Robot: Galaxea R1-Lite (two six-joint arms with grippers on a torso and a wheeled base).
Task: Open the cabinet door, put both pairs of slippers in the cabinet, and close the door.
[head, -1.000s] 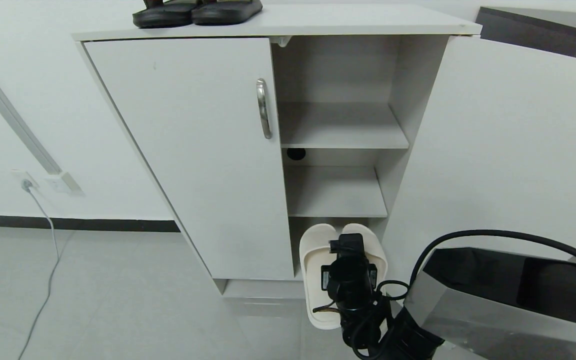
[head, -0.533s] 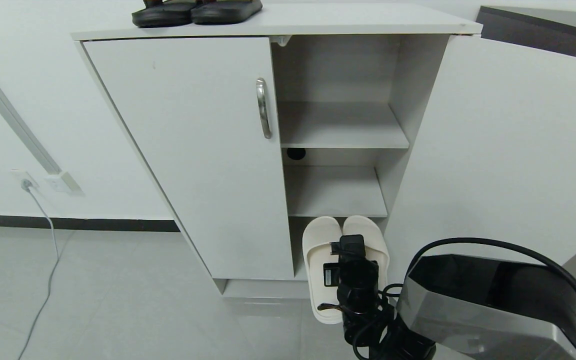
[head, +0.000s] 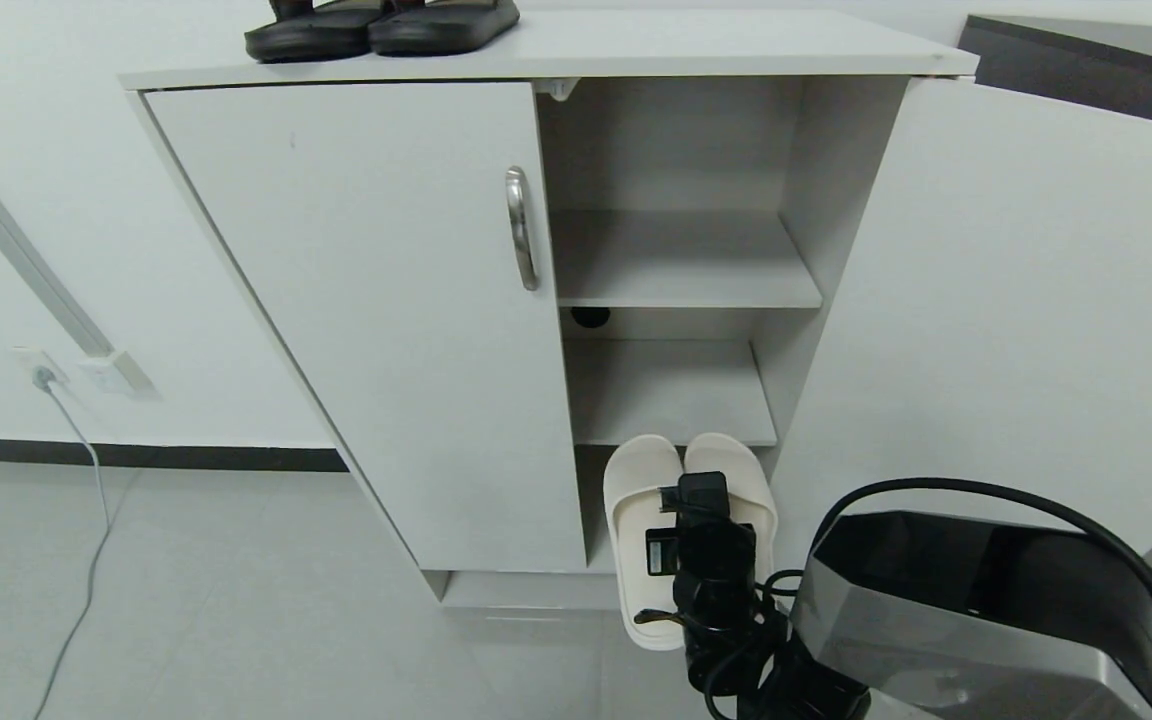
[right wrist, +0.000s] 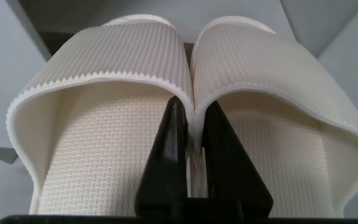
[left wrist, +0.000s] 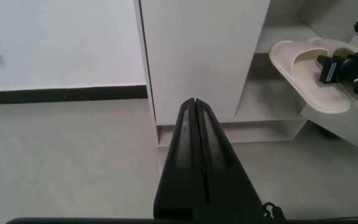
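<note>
Cabinet [head: 716, 40], right door [head: 996, 300] open: white slippers [head: 636, 520] might catch lowest shelf edge [head: 671, 441] or slide from thin pinch, heels hung outside bottom bay [left wrist: 260, 102]. Black slippers [head: 381, 25] sat on cabinet top, side by side. Right gripper [right wrist: 192, 118] pinched white pair's touching inner walls, toes ahead. Left gripper [left wrist: 194, 102] pressed together, empty, off to side

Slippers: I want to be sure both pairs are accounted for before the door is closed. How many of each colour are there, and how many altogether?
white slippers: 2, pinched together in the right gripper at the cabinet's bottom opening
black slippers: 2, on top of the cabinet
Total: 4 slippers
</note>
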